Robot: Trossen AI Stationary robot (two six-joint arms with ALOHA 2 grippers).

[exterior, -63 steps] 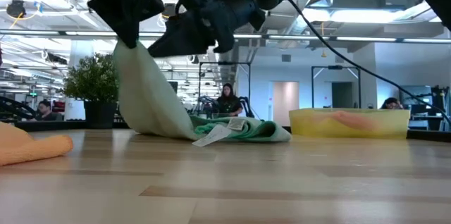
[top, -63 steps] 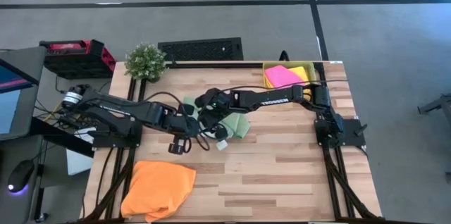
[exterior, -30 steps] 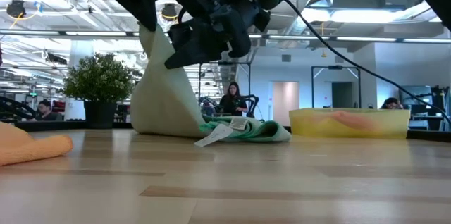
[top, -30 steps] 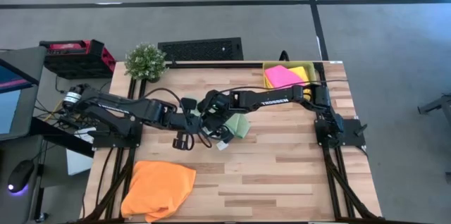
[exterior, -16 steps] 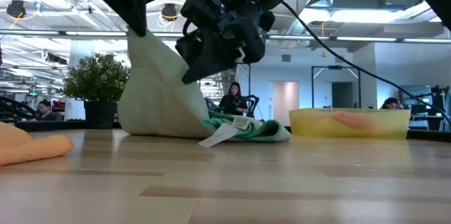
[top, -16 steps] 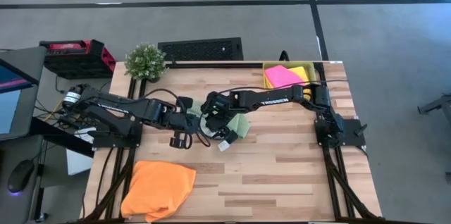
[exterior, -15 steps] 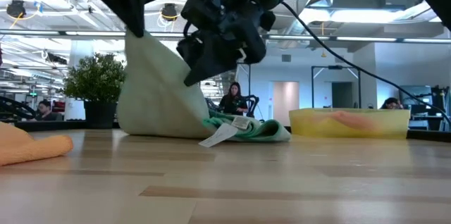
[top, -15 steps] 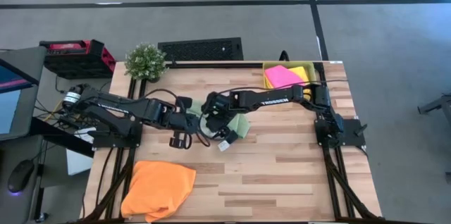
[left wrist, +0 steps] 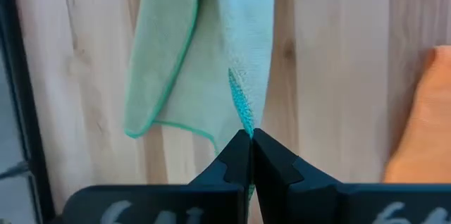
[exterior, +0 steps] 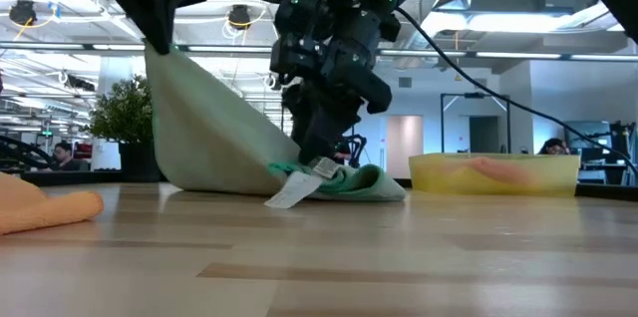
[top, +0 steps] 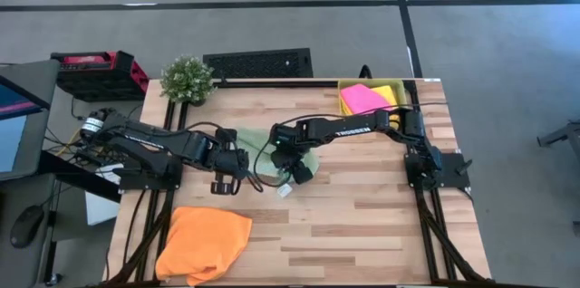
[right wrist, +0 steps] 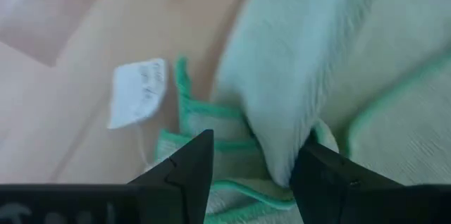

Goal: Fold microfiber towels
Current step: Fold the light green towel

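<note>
Pale green soft microfiber towel (exterior: 214, 138) is mid-fold on the wooden surface (top: 362, 225). Left hand (left wrist: 250, 155) is clamped on a towel edge and holds it raised, the cloth sloping down from it toward the right hand (right wrist: 250, 171). Right hand's fingers stand apart astride the bunched cloth lying on the surface. Judged next: carry the raised edge away to the left, so that the towel spreads out. Orange crumpled towel (top: 204, 243) lies well apart.
</note>
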